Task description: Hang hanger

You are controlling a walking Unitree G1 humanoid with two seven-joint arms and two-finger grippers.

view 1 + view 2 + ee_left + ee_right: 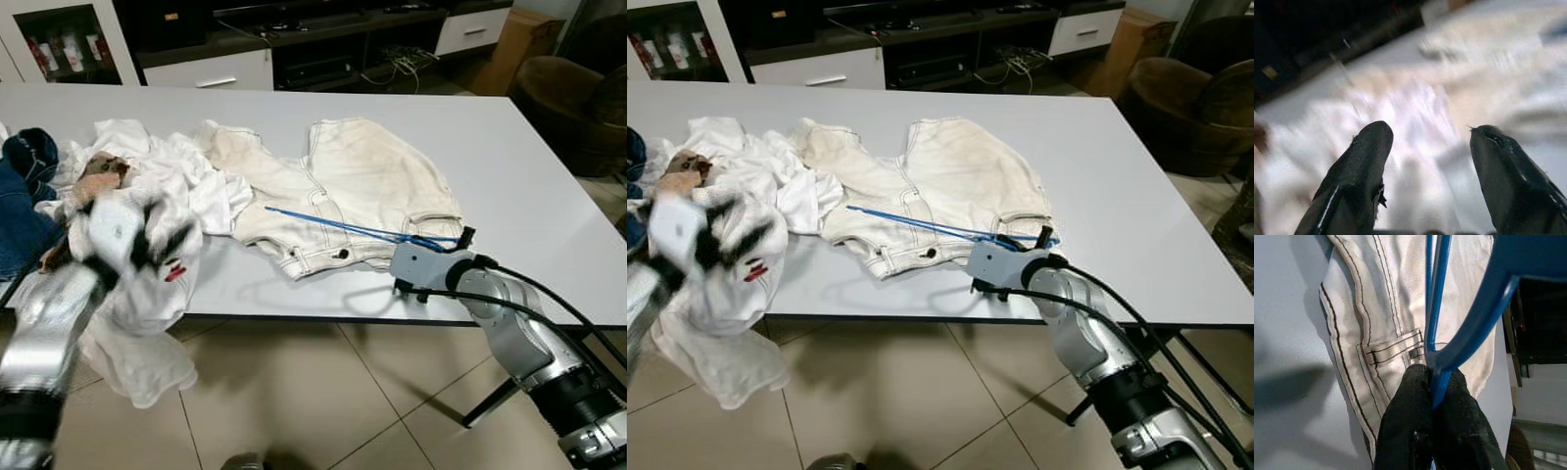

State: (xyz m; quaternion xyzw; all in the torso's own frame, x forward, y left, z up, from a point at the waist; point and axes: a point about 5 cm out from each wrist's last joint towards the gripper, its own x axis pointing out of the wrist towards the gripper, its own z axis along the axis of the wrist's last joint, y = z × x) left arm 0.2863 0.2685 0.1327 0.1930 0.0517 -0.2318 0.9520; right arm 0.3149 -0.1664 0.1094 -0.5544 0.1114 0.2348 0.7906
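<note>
Bench (pixel 549 166) carries cream pants (pixel 343 186) just ahead of the right hand (pixel 1432 389), white shirt (pixel 147 284) draped off the edge under the left hand (pixel 1425 161). Right hand pinched on the blue hanger (pixel 353 228), which reaches left over the pants. Left hand wide, empty, motion-blurred over the shirt. Risks: thin hanger pivots in the pinch; its far end snags the pants; shirt slides off the bench.
</note>
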